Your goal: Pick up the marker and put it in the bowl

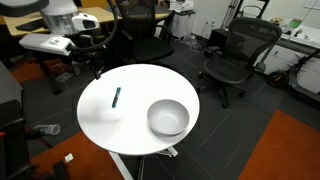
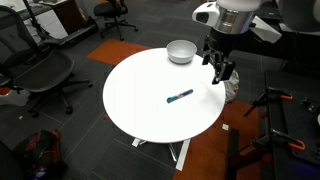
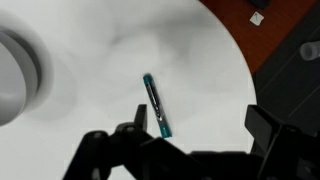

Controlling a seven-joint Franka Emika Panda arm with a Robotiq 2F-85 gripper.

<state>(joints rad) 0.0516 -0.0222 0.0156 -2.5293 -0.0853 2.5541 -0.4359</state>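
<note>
One marker (image 3: 155, 104) lies flat on the table (image 3: 90, 100) just ahead of the gripper (image 3: 194, 124), whose jaws stand spread wide.

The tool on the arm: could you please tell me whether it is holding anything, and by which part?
Nothing is held. The tool hangs open above the round white table, and the thin teal-blue marker lies flat on it, untouched.

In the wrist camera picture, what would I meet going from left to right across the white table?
Bowl → marker → table edge → floor. The open pincer spans the bottom of the picture, so it has no clear place in the order.
</note>
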